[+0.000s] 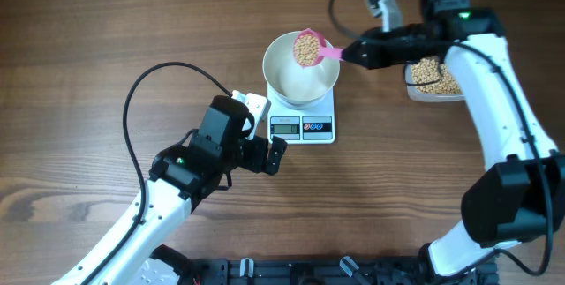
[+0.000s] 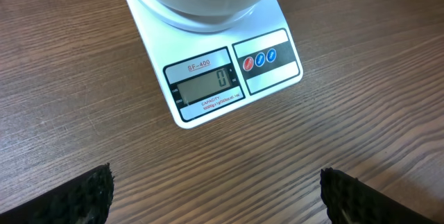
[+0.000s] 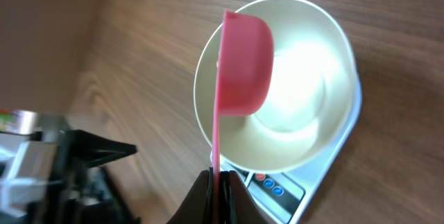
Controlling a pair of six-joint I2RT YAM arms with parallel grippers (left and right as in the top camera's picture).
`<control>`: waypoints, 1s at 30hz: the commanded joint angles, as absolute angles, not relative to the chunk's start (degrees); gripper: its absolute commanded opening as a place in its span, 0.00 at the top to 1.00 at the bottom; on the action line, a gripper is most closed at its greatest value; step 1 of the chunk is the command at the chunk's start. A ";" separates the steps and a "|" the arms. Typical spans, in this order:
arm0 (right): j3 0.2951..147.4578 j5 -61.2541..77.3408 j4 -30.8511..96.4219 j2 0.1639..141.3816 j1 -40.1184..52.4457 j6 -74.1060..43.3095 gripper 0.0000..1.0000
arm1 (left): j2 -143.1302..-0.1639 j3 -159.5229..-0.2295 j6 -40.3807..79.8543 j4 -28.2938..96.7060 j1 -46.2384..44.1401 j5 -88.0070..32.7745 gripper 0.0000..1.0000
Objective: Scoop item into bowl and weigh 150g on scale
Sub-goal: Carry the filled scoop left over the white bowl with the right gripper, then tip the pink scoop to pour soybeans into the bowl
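Right fingers [image 3: 200, 200] around scoop [image 3: 243, 64], beans [image 1: 306, 49] over bowl [image 1: 293, 84]

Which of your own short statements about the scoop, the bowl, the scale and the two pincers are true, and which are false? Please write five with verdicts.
1. The pink scoop holds beans above the white bowl. True.
2. The scale shows 150 on its display. False: it shows 0.
3. The right pincer is shut on the scoop's handle. True.
4. The left pincer grips the bowl's rim. False: it is open, holds nothing and sits in front of the scale.
5. The bowl stands on the scale and looks empty. True.
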State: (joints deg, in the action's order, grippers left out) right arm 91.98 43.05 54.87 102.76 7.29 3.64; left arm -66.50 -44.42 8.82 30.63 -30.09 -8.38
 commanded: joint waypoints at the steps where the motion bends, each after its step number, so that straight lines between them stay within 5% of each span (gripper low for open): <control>1: 93.32 28.05 52.93 100.57 12.03 3.18 0.96 | -66.81 -45.65 8.12 30.65 -30.44 -8.05 0.00; 14: 93.32 3.07 48.66 97.32 22.72 9.69 0.95 | -66.81 -45.65 8.12 30.65 -30.44 -8.05 0.00; 30: 93.32 -7.33 49.80 97.27 30.28 15.75 0.96 | -66.81 -45.65 8.12 30.65 -30.44 -8.05 0.00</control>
